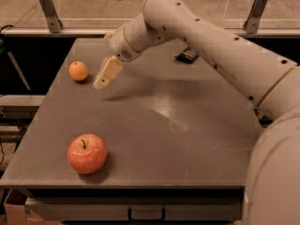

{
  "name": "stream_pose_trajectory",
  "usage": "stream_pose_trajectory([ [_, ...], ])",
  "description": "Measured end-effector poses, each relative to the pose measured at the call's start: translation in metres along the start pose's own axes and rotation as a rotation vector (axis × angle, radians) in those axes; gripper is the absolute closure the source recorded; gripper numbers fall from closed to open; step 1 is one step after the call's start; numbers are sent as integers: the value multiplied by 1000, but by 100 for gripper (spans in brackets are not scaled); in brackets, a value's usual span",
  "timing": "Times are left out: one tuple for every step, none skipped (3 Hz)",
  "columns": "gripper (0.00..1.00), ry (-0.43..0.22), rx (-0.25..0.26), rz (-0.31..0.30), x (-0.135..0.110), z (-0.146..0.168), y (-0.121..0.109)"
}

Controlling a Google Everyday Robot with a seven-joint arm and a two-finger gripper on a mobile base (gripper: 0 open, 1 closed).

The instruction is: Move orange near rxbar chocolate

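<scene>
1. The orange (78, 71) sits on the grey counter (187, 139) close to the left edge, toward the far left corner. It rests on its own, with nothing touching it.
2. The gripper (99, 82) hangs just to the right of the orange, pointing down and to the left. Its pale tip is near the fruit but clearly apart from it, and a soft shadow lies on the counter just beside it.
3. From where I stand, it looks like one tapered cream wedge (it is side-on to me), so I cannot tell whether the gripper is open or closed. I can see nothing held in it.
4. The arm (211, 46) comes in from the front right corner and crosses above the counter's right side and far middle to reach the gripper.
5. The dark bar (188, 55) lies flat near the far edge, right of the middle. It is partly tucked behind the arm and well apart from the orange.
6. A red apple (86, 153) with its stem up stands near the front left corner, well away from both the orange and the bar.
7. A drawer handle (146, 214) shows under the front edge.
</scene>
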State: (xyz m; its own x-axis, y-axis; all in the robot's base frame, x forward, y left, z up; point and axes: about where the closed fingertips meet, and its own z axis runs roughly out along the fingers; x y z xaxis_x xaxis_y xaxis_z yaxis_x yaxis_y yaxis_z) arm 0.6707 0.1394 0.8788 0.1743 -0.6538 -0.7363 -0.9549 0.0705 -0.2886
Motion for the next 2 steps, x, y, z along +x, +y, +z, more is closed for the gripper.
stream_pose_trajectory([
  [0, -82, -1, 62, -6, 34, -13],
  [0, -137, -24, 107, -16, 61, -15],
])
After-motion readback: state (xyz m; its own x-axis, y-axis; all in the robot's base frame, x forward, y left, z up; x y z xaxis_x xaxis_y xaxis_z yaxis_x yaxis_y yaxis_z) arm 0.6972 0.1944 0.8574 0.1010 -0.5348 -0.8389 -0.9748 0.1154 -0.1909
